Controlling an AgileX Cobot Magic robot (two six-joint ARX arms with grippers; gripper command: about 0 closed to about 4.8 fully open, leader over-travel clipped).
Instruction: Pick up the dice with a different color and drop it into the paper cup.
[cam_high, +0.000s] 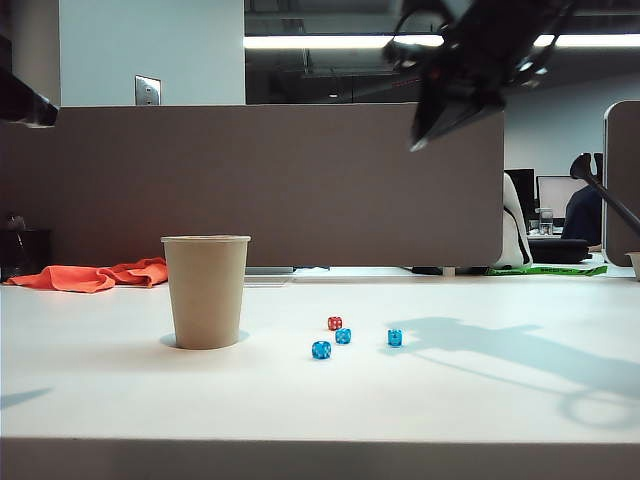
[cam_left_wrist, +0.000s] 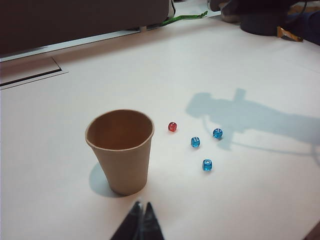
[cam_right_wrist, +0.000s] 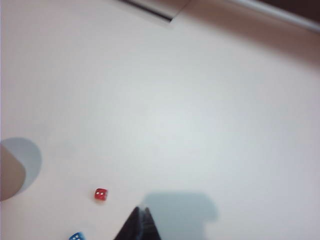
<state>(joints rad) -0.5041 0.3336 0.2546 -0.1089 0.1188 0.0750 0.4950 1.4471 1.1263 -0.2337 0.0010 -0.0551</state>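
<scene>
Table: both grippers (cam_left_wrist: 141, 222) (cam_right_wrist: 138, 225) cropped, jaws seemingly together

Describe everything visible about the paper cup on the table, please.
The paper cup is plain tan-brown, matte like uncoated paper, tapered towards its base, with a thin rolled rim. It stands upright on the white table, mouth open. The left wrist view shows its inside with no die visible. Nothing touches it: the red die and three blue dice lie apart on its right in the exterior view, and neither tool is near it. It casts a small shadow.
</scene>
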